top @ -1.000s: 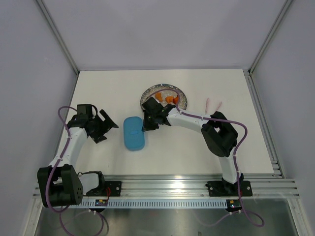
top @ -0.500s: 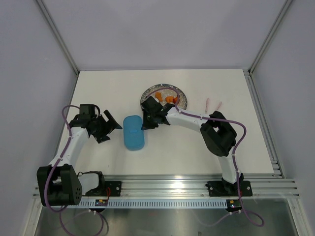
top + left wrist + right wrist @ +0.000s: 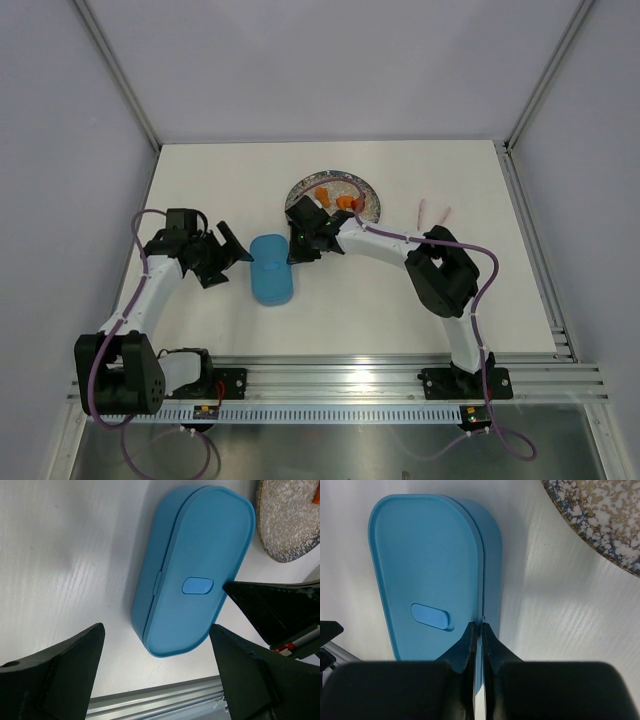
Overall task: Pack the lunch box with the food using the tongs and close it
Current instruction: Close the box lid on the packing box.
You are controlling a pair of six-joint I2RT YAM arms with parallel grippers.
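Now the lunch box (image 3: 272, 270) is lying closed near the middle of the table (image 3: 200, 180). The top view is showing the tongs (image 3: 433, 212) toward the right edge and orange food (image 3: 322, 193) on the plate (image 3: 340, 176). The right wrist view is showing the right gripper (image 3: 477, 630) clenched at the seam of the lid (image 3: 420, 555). The left gripper (image 3: 156, 630) is standing released, wide before the box.

Robot lab test cell. White table (image 3: 380, 310) boxed by plain grey panels (image 3: 330, 70); metal posts (image 3: 114, 70) at 11 and 1 o'clock; aluminium rail (image 3: 350, 372) at 6 carries two arms (image 3: 440, 275).
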